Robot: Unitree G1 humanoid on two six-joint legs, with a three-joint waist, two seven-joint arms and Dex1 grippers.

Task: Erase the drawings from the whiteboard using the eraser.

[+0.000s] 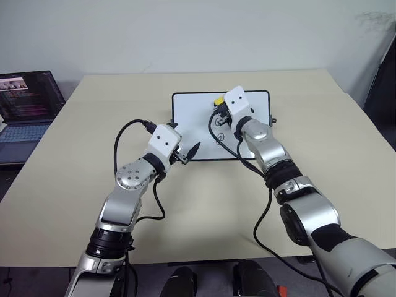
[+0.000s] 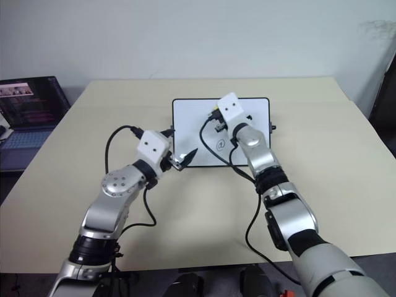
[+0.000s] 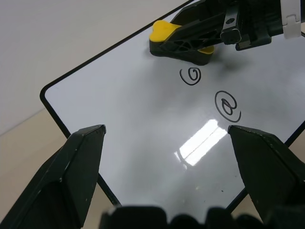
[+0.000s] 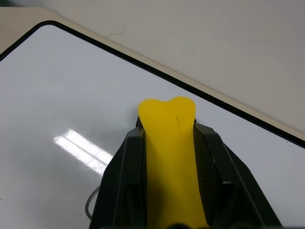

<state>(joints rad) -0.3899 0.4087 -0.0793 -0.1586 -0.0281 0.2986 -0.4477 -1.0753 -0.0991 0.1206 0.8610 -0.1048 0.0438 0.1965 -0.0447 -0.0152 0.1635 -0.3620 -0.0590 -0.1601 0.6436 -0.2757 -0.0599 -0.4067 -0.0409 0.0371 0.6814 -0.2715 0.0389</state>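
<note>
Your right gripper (image 4: 169,143) is clamped on the eraser (image 3: 178,40), resting on the whiteboard (image 3: 119,124). The spiral (image 3: 190,75) lies just beside it, toward you; the swirl (image 3: 228,105) follows. Left gripper (image 3: 167,138) is spread wide, empty, at the near edge.

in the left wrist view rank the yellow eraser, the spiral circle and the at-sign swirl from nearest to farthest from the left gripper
1. The black @-like swirl drawn on the glossy white whiteboard, closest to the left gripper, on the right-finger side.
2. The black spiral circle, just beyond the swirl.
3. The small yellow eraser with its dark underside, farthest, pinched in the right gripper near the board's far edge.
</note>
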